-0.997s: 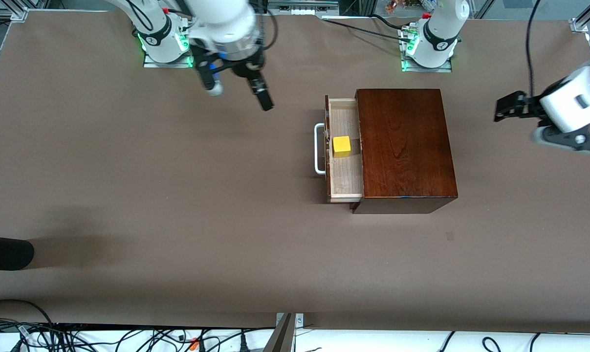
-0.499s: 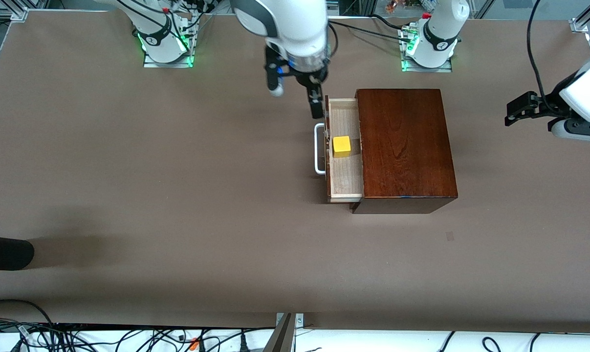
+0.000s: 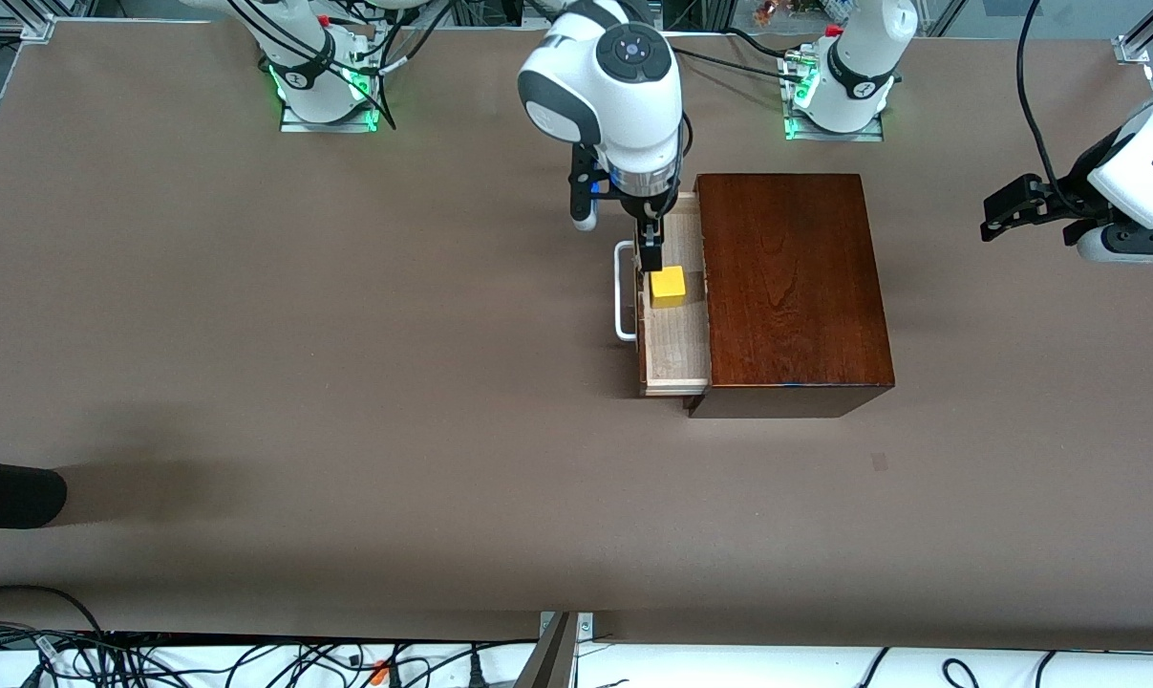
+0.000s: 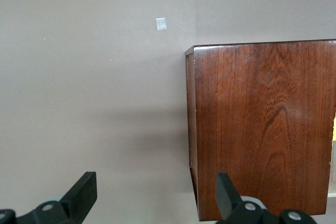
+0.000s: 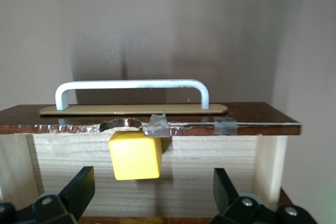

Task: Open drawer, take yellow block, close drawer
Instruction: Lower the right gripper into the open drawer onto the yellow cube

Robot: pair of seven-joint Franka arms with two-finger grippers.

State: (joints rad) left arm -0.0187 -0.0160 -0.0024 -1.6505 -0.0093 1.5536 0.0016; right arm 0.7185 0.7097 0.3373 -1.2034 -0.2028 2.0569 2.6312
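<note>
Glossy wooden box [image 3: 791, 287], pale raw-wood drawer [image 3: 676, 354]

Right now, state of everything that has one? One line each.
drawer: pulled partly out of the wooden box, white handle free.
yellow block: resting in the drawer, not gripped.
right gripper: open, over the drawer just above the block.
left gripper: open, empty, waiting in the air at the left arm's end of the table.
</note>
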